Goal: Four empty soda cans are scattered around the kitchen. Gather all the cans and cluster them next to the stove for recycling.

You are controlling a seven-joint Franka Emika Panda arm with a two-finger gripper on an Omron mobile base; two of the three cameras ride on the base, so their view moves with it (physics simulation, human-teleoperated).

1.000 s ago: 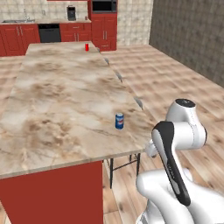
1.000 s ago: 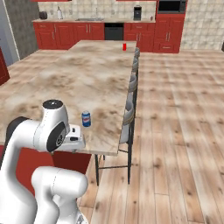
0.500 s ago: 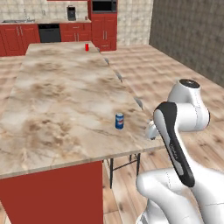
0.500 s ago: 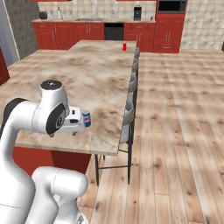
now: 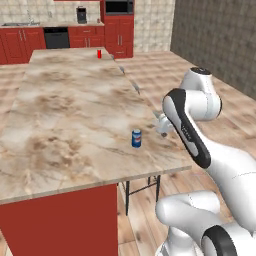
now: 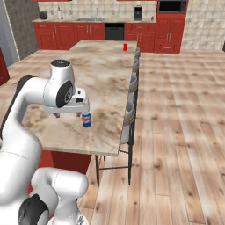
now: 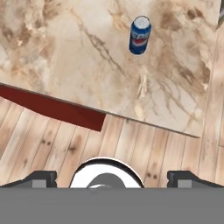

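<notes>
Gathering had barely begun: small blue cylindrical soda can point(image 5: 136, 138) stood untouched on beige marble worktop point(image 5: 70, 120), end effector point(image 7: 111, 177) spread open and empty.

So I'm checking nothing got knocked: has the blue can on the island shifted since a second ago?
No. The blue can stands at the same spot near the island counter's near corner in both base views; what changed is the arm, which rose.

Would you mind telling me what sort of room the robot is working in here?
A home kitchen, rendered: red cabinets along the far wall, a built-in microwave, and a long marble island with stools alongside.
</notes>
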